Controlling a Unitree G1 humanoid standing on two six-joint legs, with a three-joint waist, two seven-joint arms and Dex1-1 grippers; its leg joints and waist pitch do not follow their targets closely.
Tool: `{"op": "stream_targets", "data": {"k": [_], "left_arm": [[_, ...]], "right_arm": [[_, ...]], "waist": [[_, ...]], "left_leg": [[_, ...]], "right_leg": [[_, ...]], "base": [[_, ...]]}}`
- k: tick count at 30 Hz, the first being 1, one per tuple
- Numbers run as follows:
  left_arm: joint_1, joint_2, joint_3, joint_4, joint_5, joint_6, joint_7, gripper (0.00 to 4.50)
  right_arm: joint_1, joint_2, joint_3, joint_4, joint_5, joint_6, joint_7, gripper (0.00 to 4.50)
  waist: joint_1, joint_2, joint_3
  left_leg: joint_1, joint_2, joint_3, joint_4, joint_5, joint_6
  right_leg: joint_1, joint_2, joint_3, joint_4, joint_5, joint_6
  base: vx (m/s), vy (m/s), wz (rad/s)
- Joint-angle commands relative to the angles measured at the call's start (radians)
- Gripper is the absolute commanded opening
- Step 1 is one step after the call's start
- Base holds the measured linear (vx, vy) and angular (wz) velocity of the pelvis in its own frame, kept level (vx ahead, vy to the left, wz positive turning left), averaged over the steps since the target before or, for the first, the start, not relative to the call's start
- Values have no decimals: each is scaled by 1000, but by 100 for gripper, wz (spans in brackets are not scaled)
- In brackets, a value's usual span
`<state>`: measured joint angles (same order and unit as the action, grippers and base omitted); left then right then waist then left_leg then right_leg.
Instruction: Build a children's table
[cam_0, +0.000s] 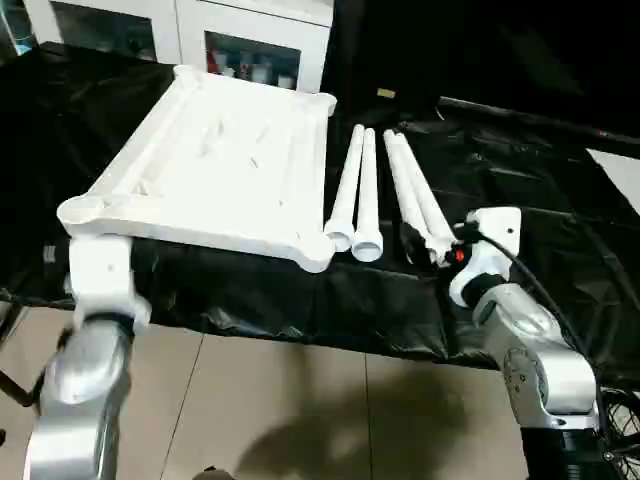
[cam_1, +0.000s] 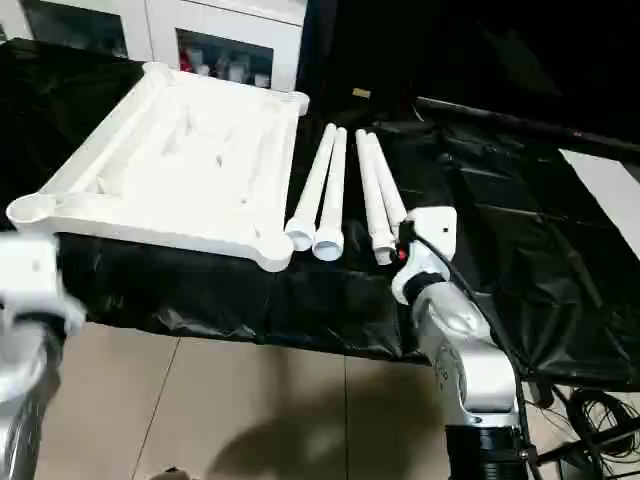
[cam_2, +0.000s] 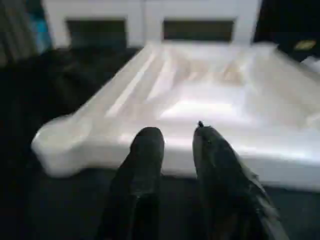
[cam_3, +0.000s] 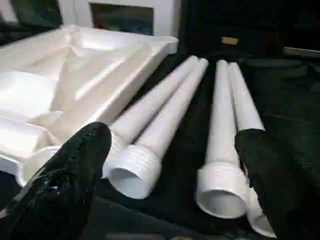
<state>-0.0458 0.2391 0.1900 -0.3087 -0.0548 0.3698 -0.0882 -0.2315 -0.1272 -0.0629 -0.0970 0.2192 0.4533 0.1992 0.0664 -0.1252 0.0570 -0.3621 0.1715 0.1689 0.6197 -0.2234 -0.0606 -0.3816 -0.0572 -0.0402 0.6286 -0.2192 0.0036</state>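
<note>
Over the legs (cam_3: 220, 125), right gripper (cam_3: 172, 165) jaws wide (empty); left gripper (cam_2: 172, 150) jaws narrow, before tabletop (cam_2: 200, 95).

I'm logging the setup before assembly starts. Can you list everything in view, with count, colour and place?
Tabletop: one, white, underside up on the black cover, robot's left.
Legs: four, white, lying in two pairs right of the tabletop, threaded ends toward the robot.
Black cover: one, over the work surface.
Cabinet: white, glass doors, behind.
Left gripper: black fingers slightly apart, before the tabletop's near edge.
Right gripper: open, at the legs' near ends.
</note>
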Motion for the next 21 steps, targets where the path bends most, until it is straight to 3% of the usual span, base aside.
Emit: {"op": "stream_targets", "data": {"k": [1, 2, 3, 4, 5, 6, 7, 9, 10, 11, 13, 16, 17, 18, 19, 20, 21], "left_arm": [[-63, 21, -36, 35, -10, -29, -37, 148], [-76, 26, -43, 43, -9, -31, -40, 168], [-86, 29, -51, 50, -2, -33, -42, 177], [-96, 33, -60, 56, 3, -33, -43, 177], [-108, 27, -64, 68, 4, -39, -38, 189], [-118, 19, -65, 79, 4, -32, -34, 198], [-123, 14, -63, 85, 2, -25, -32, 209], [-117, 14, -85, 124, 49, -71, -17, 221], [-109, 3, -101, 172, 62, -105, -14, 221], [-106, -1, -103, 180, 61, -113, -13, 221], [-89, 0, -119, 207, 87, -150, 7, 221], [-69, 12, -133, 204, 104, -158, 3, 221], [-69, 12, -133, 204, 104, -158, 3, 221], [-64, 15, -137, 205, 111, -165, 0, 221], [-65, 16, -138, 207, 117, -172, 1, 221], [-65, 16, -138, 207, 117, -172, 1, 221], [-68, 15, -137, 214, 124, -186, 4, 221]], "right_arm": [[34, -26, 31, 29, -84, -52, -46, 450], [43, -28, 39, 32, -98, -67, -54, 450], [53, -26, 41, 29, -92, -83, -44, 450], [63, -23, 41, 23, -80, -96, -27, 450], [78, -17, 45, 14, -75, -118, -15, 450], [91, -11, 50, 8, -77, -148, -3, 450], [98, -7, 54, 2, -80, -165, 1, 450], [117, -25, 88, 18, -157, -218, -39, 450], [137, -29, 85, 35, -159, -220, -48, 450], [141, -27, 81, 37, -152, -216, -45, 450], [160, -7, 44, 31, -89, -208, -23, 450], [175, -7, 35, 3, -77, -200, -13, 450], [175, -7, 35, 3, -77, -200, -13, 450], [185, -10, 38, -15, -77, -214, -6, 450], [187, -11, 36, -20, -83, -222, -12, 450], [187, -11, 36, -20, -83, -222, -12, 450], [189, -10, 33, -23, -81, -218, -17, 450]], "waist": [[6, 44, -51], [7, 40, -50], [12, 70, -50], [9, 49, -51], [15, 93, -50], [8, 77, -57], [14, 97, -52], [12, 81, -56], [15, 102, -54], [14, 96, -54], [14, 103, -56], [10, 109, -57], [12, 103, -57], [20, 95, -57], [28, 88, -58], [39, 88, -58], [55, 87, -58]], "left_leg": [[22, 56, -23, -93, -125, -57], [17, 53, -23, -95, -115, -60], [15, 54, -28, -99, -126, -70], [16, 57, -26, -96, -129, -67], [15, 54, -30, -99, -159, -76], [15, 54, -25, -93, -153, -67], [11, 53, -28, -95, -158, -64], [6, 51, -24, -89, -109, -41], [3, 49, -24, -87, -91, -29], [3, 48, -21, -85, -92, -20], [3, 50, -20, -87, -114, -5], [2, 54, -22, -90, -120, 3], [-5, 46, -14, -84, -113, 44], [-15, 39, -10, -68, -104, 101], [-21, 36, -13, -50, -95, 130], [-25, 36, -22, -24, -88, 154], [-52, 45, -51, 34, -75, 175]], "right_leg": [[20, -75, 50, -69, -27, -109], [26, -74, 50, -64, -10, -114], [29, -77, 49, -60, -6, -120], [29, -74, 48, -61, 13, -126], [29, -76, 49, -56, 0, -133], [34, -75, 49, -62, 30, -139], [34, -76, 50, -60, 28, -148], [40, -76, 51, -61, 71, -163], [41, -78, 53, -60, 65, -168], [41, -77, 54, -67, 53, -167], [42, -78, 55, -70, -5, -167], [40, -77, 53, -72, -32, -168], [46, -96, 65, -78, -41, -180], [56, -131, 85, -96, -84, -197], [65, -160, 103, -111, -106, -204], [71, -195, 127, -126, -127, -209], [89, -271, 175, -153, -188, -225]], "base": [[0, 0, 0], [0, 0, 0], [0, 0, 0], [0, 0, 0], [0, 0, 0], [0, 0, 0], [0, 0, 0], [0, 0, 0], [0, 0, 0], [0, 0, 0], [0, 0, 0], [0, 0, 0], [0, 0, 0], [0, 0, 0], [0, 0, 0], [0, 0, 0], [-2, 87, -4]]}}
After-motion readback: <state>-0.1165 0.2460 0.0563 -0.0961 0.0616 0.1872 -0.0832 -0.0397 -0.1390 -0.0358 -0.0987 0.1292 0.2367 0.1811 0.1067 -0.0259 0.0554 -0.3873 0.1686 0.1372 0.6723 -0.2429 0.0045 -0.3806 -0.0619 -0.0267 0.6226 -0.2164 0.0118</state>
